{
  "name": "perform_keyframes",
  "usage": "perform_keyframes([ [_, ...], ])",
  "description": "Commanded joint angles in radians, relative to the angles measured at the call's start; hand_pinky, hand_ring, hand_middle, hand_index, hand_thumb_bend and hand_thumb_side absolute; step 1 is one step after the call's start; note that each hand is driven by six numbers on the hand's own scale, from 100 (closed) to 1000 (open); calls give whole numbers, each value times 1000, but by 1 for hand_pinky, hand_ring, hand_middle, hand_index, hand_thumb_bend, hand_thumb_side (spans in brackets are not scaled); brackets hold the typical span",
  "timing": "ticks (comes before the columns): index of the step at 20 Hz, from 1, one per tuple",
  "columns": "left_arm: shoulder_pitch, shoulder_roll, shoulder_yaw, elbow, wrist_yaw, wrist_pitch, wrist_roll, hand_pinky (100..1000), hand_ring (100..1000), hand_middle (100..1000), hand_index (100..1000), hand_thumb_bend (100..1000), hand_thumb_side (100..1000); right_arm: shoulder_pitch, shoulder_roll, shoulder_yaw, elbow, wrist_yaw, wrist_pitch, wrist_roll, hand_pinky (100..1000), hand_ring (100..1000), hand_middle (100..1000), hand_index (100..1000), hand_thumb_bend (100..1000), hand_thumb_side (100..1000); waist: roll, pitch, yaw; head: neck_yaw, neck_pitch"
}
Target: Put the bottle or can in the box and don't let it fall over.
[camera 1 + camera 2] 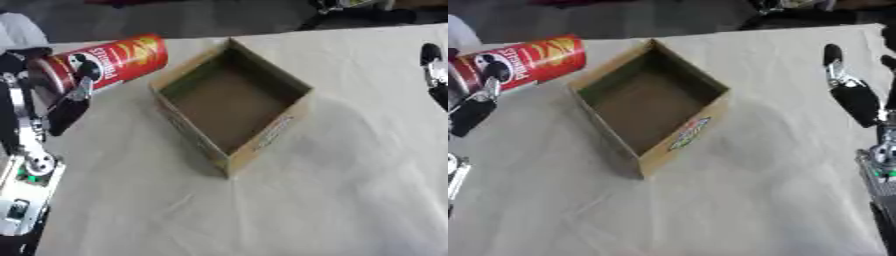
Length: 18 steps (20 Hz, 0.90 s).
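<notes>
Red can (109, 62) sat tilted in the left hand (66, 107), fingers curled round it, just left of the empty box (232, 102). Right hand (852, 95) hung open, well apart. Risk: lowered at that slant, the can would likely topple inside.

Both eyes sit in the robot's head and look steeply down, from close above, at the cloth-covered table (332, 200). They share nearly everything: the open cardboard box (654, 100) sits mid-frame in each, shifted slightly leftward in the right eye view.
</notes>
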Motion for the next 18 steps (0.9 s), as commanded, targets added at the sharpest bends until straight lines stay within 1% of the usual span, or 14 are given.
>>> perform_keyframes([
  [1, -16, 29, 2, -57, -6, -6, 29, 386, 603, 538, 613, 379, 245, -8, -15, -6, -20, -6, -2, -3, 865, 898, 807, 869, 454, 420, -1, -16, -1, -1, -8],
  [5, -21, 29, -9, -89, 2, -6, 30, 385, 602, 538, 613, 378, 247, -8, -16, -6, -20, -7, -2, -3, 865, 898, 807, 869, 454, 419, -1, -18, -1, -1, -7],
  [9, -36, 19, -41, -101, 13, -11, -6, 384, 603, 538, 612, 377, 246, -10, -15, -6, -21, -8, -3, -3, 864, 898, 807, 869, 453, 419, -1, -18, -3, 0, -7],
  [13, -55, -1, -77, -87, 13, -17, -47, 382, 605, 538, 612, 374, 244, -12, -15, -6, -23, -10, -3, -3, 864, 898, 807, 869, 454, 418, 0, -18, -7, 2, -6],
  [14, -59, -5, -84, -81, 12, -18, -56, 379, 606, 537, 611, 421, 221, -12, -15, -6, -23, -10, -3, -3, 864, 898, 807, 869, 452, 420, 0, -18, -8, 2, -6],
  [15, -65, -11, -92, -74, 11, -19, -65, 379, 606, 538, 611, 373, 243, -13, -15, -6, -23, -10, -3, -3, 865, 898, 807, 869, 454, 418, 1, -19, -9, 2, -6],
  [18, -79, -27, -110, -48, 7, -20, -86, 370, 608, 538, 610, 370, 241, -14, -14, -5, -24, -11, -3, -3, 864, 898, 807, 869, 452, 418, 2, -19, -11, 0, -6],
])
